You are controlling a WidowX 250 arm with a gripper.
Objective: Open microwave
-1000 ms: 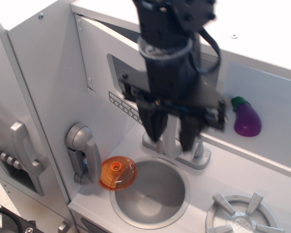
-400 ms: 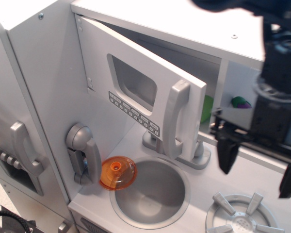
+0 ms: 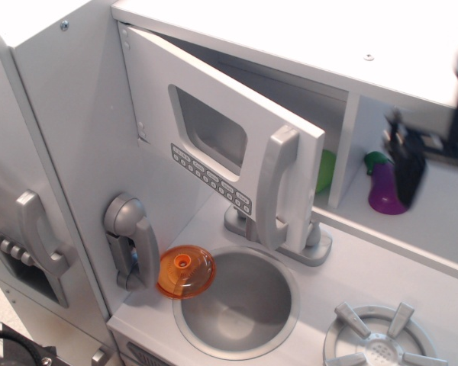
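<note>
You've got a round metal sink [image 3: 237, 303] near the table's front edge, with an orange plastic lid [image 3: 185, 271] perched on its left rim. A grey phone handset [image 3: 130, 242] hangs on the wall just left of that. A burner [image 3: 382, 338] sits at the front right corner. A purple eggplant [image 3: 385, 184] stands in the open shelf at back right, and something green [image 3: 325, 171] peeks out beside the divider.

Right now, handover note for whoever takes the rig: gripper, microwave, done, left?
Gripper: at the right edge, blurred, apart from the door, holding nothing visible; open or shut unclear.
Microwave: door swung out on its left hinge, ajar, vertical handle free.
Inside, a green item shows; purple eggplant sits in the next compartment.
Done: door is open partway.
Left: probably nothing, unless a wider swing is wanted.
</note>
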